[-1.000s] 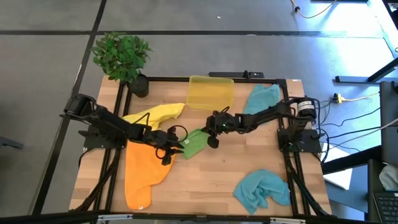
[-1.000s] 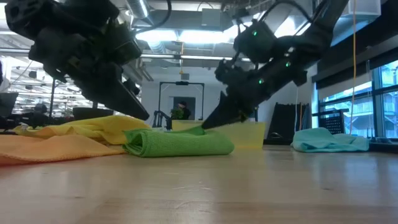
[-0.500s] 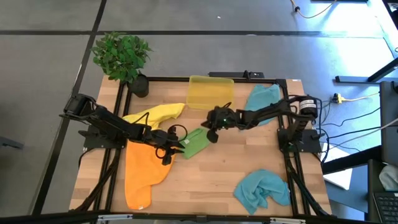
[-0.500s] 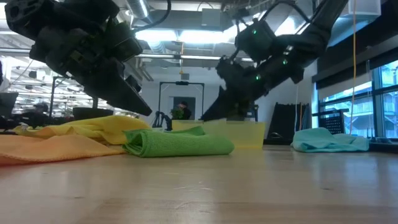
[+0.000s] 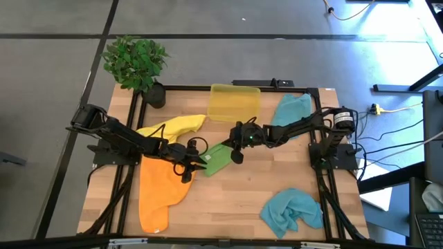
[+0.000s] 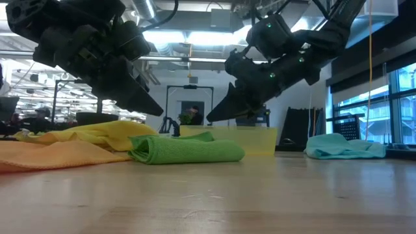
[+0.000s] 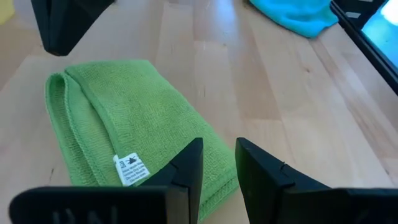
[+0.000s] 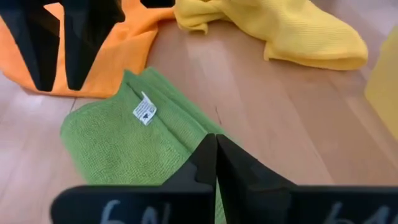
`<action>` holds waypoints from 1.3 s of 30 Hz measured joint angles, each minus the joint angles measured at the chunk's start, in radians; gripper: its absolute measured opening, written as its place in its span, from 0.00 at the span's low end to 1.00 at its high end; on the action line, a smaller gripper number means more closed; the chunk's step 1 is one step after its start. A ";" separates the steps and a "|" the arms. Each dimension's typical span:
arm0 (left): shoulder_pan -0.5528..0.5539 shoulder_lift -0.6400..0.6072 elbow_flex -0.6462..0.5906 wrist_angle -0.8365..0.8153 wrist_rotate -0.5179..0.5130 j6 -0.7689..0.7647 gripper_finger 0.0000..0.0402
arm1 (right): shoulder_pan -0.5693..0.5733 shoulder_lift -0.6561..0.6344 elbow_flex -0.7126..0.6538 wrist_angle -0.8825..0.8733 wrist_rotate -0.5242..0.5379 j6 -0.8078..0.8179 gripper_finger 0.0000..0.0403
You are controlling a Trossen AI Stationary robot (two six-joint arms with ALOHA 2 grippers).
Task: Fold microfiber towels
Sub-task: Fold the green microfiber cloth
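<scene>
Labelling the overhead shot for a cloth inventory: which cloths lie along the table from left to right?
Orange towel → yellow towel → green towel → two teal-blue towels, at roughly the same place across.

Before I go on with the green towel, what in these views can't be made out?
- Orange towel: high view, its upper edge lies under the left arm.
- Green towel: high view, one corner sits under the left pincer; how many layers, unclear.
- Yellow bin: contents not visible; low view, the green towel hides its base.
</scene>
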 joint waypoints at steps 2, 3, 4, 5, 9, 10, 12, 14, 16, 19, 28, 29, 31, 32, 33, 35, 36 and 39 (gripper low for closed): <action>0.000 0.000 0.000 0.000 0.000 0.001 0.21 | 0.000 0.000 0.000 -0.001 0.006 -0.001 0.02; 0.000 0.000 0.000 0.000 0.000 0.002 0.21 | -0.002 0.000 0.000 0.000 0.006 -0.002 0.02; 0.000 0.000 0.000 0.000 0.000 0.003 0.21 | -0.002 0.000 0.000 0.001 0.006 -0.002 0.02; 0.000 0.000 0.000 0.001 0.000 0.008 0.21 | -0.002 0.002 0.000 0.003 0.006 -0.001 0.01; 0.000 0.000 0.000 0.004 0.008 -0.001 0.21 | -0.002 0.045 0.001 0.015 0.002 -0.005 0.01; 0.000 0.000 0.000 0.006 0.020 -0.008 0.21 | -0.002 0.061 0.001 0.015 -0.005 -0.006 0.01; 0.000 0.000 0.000 0.006 0.032 -0.010 0.21 | -0.005 0.090 0.000 0.018 -0.006 -0.002 0.01; 0.000 0.000 0.000 0.006 0.034 -0.010 0.21 | -0.013 0.112 0.000 0.043 -0.006 0.008 0.01; 0.000 0.000 0.000 0.006 0.034 -0.010 0.21 | -0.023 0.120 0.000 0.063 -0.002 0.030 0.02; 0.000 0.000 0.000 0.006 0.034 -0.010 0.21 | -0.036 0.125 0.000 0.075 -0.002 0.057 0.02; 0.000 0.000 0.000 0.005 0.034 -0.011 0.21 | -0.043 0.124 0.000 0.078 -0.027 0.105 0.02; 0.000 0.000 0.000 0.005 0.034 -0.011 0.21 | -0.043 0.121 0.000 0.078 -0.043 0.105 0.02; 0.000 0.000 0.000 0.005 0.034 -0.010 0.21 | -0.042 0.110 0.000 0.087 -0.070 0.100 0.02; 0.000 0.000 0.000 0.005 0.034 -0.010 0.21 | -0.042 0.109 0.000 0.100 -0.074 0.098 0.02; 0.000 0.000 0.000 0.005 0.034 -0.010 0.21 | -0.042 0.109 0.000 0.110 -0.074 0.098 0.02; 0.000 0.000 0.000 0.005 0.034 -0.010 0.21 | -0.045 0.109 0.000 0.121 -0.073 0.103 0.02; 0.000 0.000 0.000 0.005 0.034 -0.010 0.21 | -0.049 0.109 0.000 0.125 -0.067 0.103 0.02; 0.000 0.000 0.000 0.005 0.034 -0.010 0.21 | -0.061 0.113 0.001 0.116 -0.028 0.107 0.02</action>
